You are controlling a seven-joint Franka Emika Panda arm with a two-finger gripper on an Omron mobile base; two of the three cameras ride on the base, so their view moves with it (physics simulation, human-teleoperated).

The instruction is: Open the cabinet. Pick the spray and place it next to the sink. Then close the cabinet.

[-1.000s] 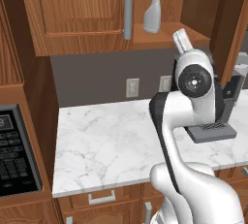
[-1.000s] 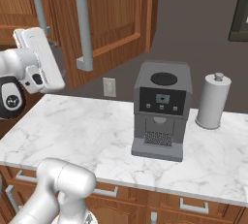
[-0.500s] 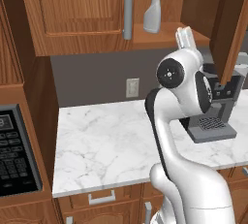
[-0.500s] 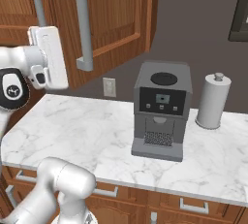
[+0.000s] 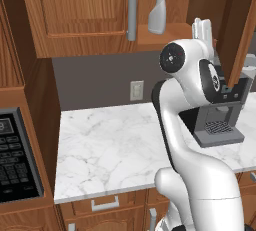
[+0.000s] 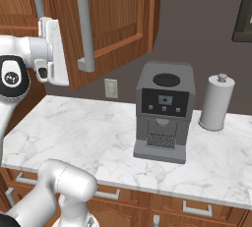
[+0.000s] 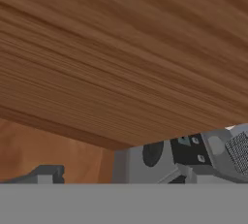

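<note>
Spray, translucent, on wooden cabinet shelf; pincer spread open, empty.

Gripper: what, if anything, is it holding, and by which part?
Nothing. The spray stands untouched on the open cabinet shelf, apart from the gripper.

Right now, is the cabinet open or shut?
Open. One cabinet door stands swung out over the counter, and the spray bottle shows upright on the shelf inside.
</note>
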